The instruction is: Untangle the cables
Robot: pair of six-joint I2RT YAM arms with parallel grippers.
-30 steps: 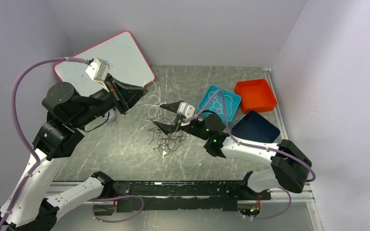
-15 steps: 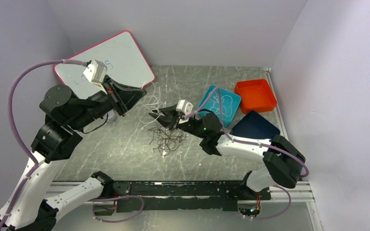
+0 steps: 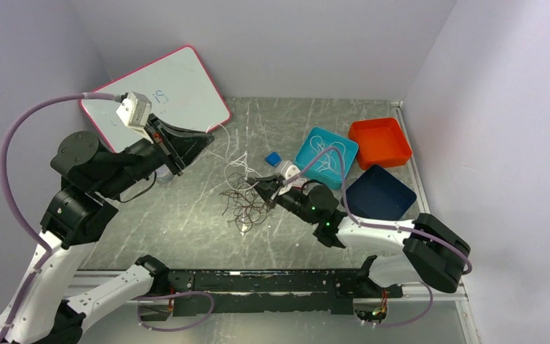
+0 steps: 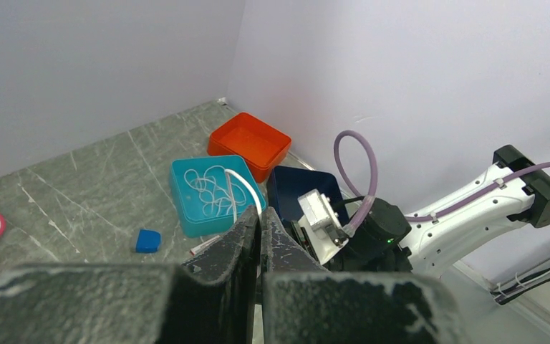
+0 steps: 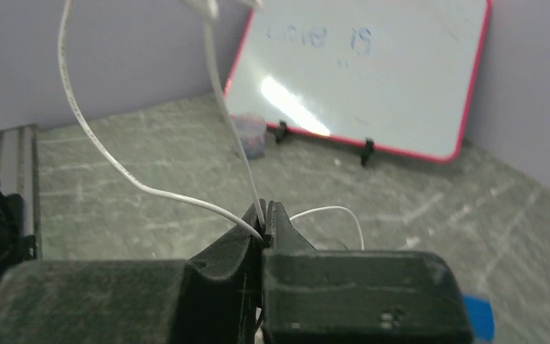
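The cables lie mid-table: a dark brown tangle (image 3: 247, 206) with white loops (image 3: 235, 163) rising from it toward the upper left. My left gripper (image 3: 211, 135) hangs above the table in front of the whiteboard. It is shut on a white cable (image 4: 249, 185) that arcs out of its fingertips (image 4: 252, 218). My right gripper (image 3: 263, 188) hangs well above the tangle's right edge. It is shut on a white cable (image 5: 114, 163), and two strands leave its tips (image 5: 265, 217) upward and to the left.
A pink-edged whiteboard (image 3: 165, 89) leans at the back left. At the right stand a teal tray (image 3: 302, 154) holding white cables, an orange tray (image 3: 379, 142) and a dark blue tray (image 3: 379, 192). A small blue block (image 3: 273, 158) lies behind the right gripper.
My right gripper has dropped toward the tangle and closed on a white cable, uncovering the blue block. The left gripper has drifted slightly left and up, still shut.
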